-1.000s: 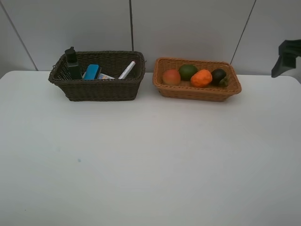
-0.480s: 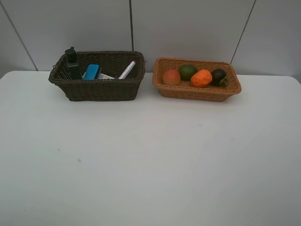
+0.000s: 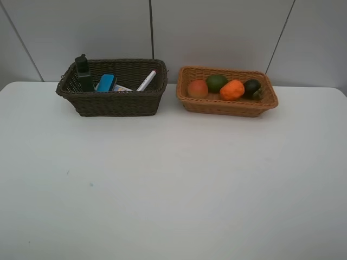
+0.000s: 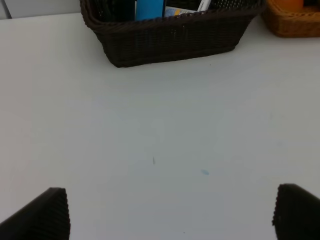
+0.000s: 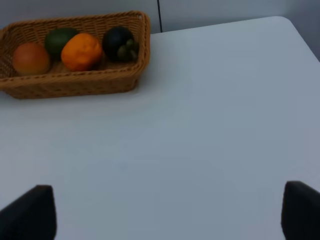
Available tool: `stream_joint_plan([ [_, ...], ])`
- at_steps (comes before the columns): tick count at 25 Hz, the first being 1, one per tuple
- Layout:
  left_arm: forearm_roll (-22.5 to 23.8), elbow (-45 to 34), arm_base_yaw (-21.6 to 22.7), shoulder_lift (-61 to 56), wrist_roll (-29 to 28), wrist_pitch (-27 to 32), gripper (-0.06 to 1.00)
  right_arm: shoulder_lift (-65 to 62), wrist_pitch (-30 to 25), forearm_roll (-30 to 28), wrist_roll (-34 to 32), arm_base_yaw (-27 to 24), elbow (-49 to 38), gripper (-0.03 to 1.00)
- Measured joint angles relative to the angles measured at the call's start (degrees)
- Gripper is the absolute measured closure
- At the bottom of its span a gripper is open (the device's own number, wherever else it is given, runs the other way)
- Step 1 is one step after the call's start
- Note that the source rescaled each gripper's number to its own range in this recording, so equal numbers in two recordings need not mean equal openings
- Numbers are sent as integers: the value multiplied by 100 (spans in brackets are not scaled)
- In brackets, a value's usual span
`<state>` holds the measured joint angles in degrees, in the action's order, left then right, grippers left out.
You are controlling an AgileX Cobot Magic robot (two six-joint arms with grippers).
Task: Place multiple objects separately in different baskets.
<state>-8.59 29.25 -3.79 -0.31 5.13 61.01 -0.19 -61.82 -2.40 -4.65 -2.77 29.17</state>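
The dark brown basket (image 3: 111, 103) at the back left holds the dark green pump bottle (image 3: 83, 73), a blue block with a dark side, a small white printed box and the pink-tipped marker (image 3: 147, 80). The black eraser is hidden. The light tan basket (image 3: 227, 106) to its right holds the red-orange fruit (image 3: 197, 88), green fruit (image 3: 216, 82), orange fruit (image 3: 232, 90) and dark fruit (image 3: 251, 87). Neither gripper shows in the exterior view. My left gripper (image 4: 172, 215) is open and empty over bare table, well short of the dark basket (image 4: 170, 37). My right gripper (image 5: 165, 215) is open and empty, well short of the tan basket (image 5: 75, 82).
The white table (image 3: 173, 184) stretches from the baskets to the near edge. A grey panelled wall (image 3: 217, 32) stands right behind the baskets. The table's rounded far right corner (image 5: 282, 22) shows in the right wrist view.
The dark part of my right arm that showed at the right edge of the exterior view one second ago has left the view. The baskets and objects have not moved.
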Motion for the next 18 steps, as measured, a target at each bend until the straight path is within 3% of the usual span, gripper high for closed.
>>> stream_joint_plan([
  [18, 5, 0, 0, 0, 0, 0, -6, 0, 39, 23, 123, 41, 0, -3],
])
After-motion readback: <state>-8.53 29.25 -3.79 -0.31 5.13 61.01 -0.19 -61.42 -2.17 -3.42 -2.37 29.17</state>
